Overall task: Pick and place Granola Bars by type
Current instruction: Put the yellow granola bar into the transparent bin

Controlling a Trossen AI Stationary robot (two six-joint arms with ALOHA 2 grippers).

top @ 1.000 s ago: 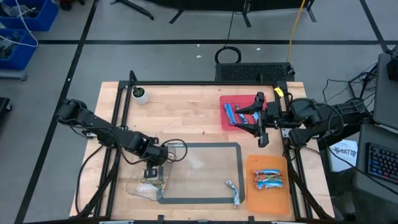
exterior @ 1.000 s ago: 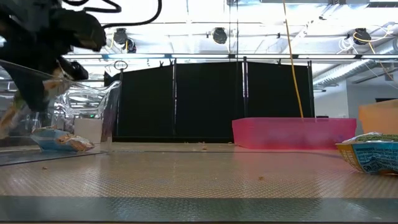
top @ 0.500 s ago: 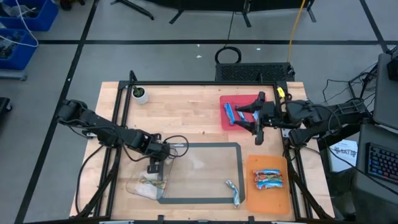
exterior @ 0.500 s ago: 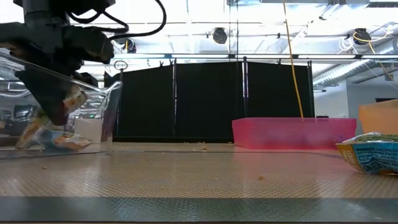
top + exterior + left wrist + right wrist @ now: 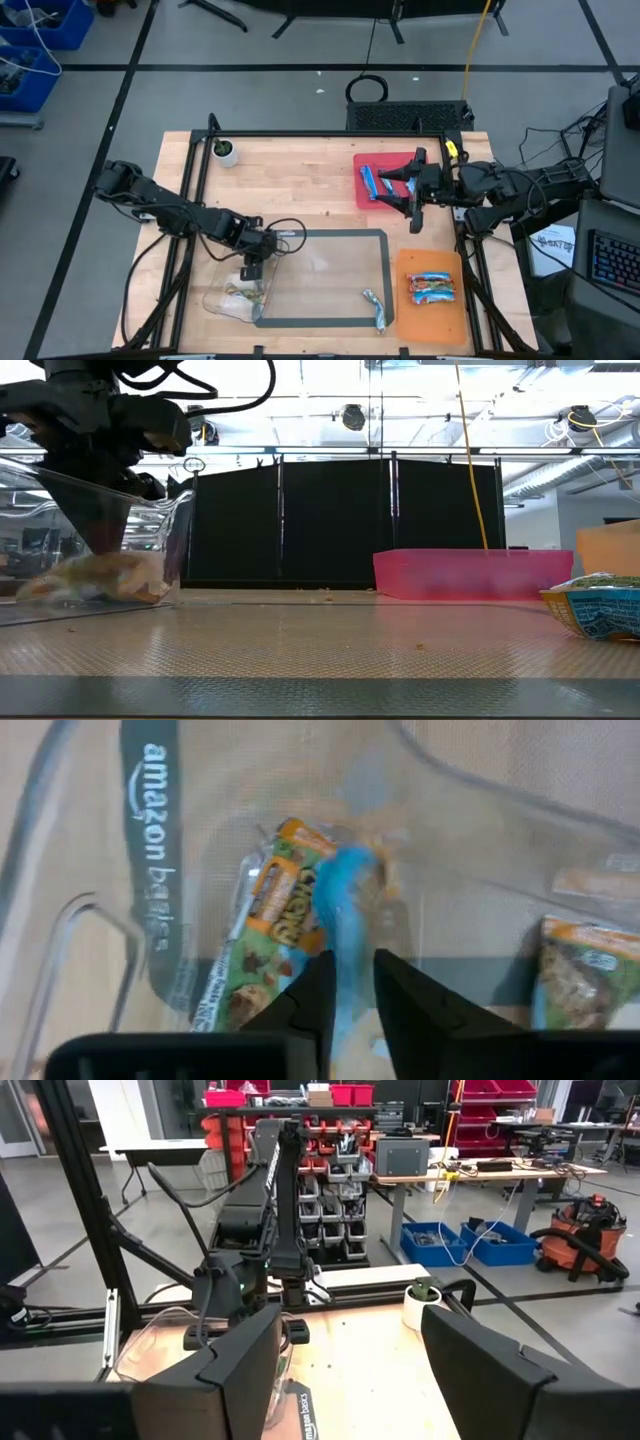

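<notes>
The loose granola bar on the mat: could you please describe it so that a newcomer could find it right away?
Start at the grey-bordered mat in the middle of the wooden table. Go to the mat's near right corner, beside the orange tray. The crumpled blue granola bar lies there alone, directly on the mat, whereas every other bar sits inside a tray or the clear bin.

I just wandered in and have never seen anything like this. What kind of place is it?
Most likely a robotics lab or workshop. Behind the wooden table stand shelves of red parts bins and workbenches strewn with equipment, and the ceiling is open and industrial.
</notes>
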